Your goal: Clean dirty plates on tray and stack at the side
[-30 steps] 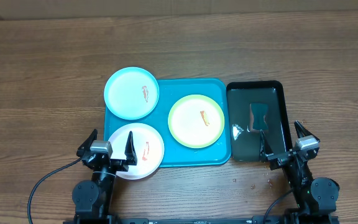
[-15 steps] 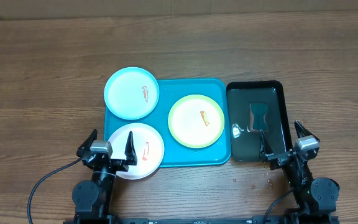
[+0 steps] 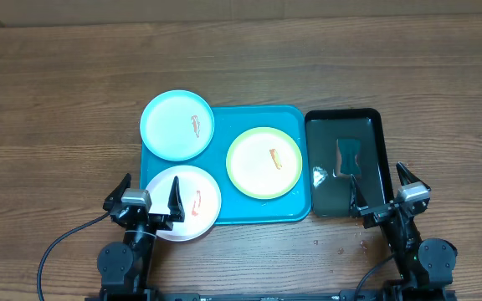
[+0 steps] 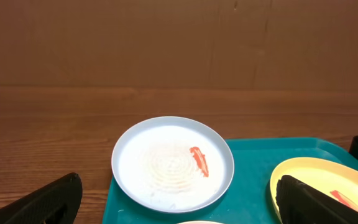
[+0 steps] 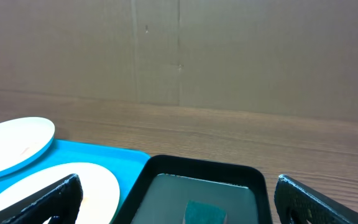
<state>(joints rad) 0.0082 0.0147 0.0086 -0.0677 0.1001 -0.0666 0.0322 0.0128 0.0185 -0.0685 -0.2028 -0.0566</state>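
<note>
Left claw (image 3: 151, 180), right claw (image 3: 376, 173) wide apart, empty; white plate (image 3: 192, 205) whole overhead only

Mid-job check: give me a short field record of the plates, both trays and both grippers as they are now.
light blue plate: orange-red smear; overhangs far-left corner of turquoise tray
yellow-green plate: smeared; fully on tray, right side
white plate: smeared; overhangs tray's near-left corner
stack: none yet
black tray: right of turquoise tray; holds water and a sponge
left gripper: open, empty, over white plate's edge
right gripper: open, empty, at black tray's near end
</note>
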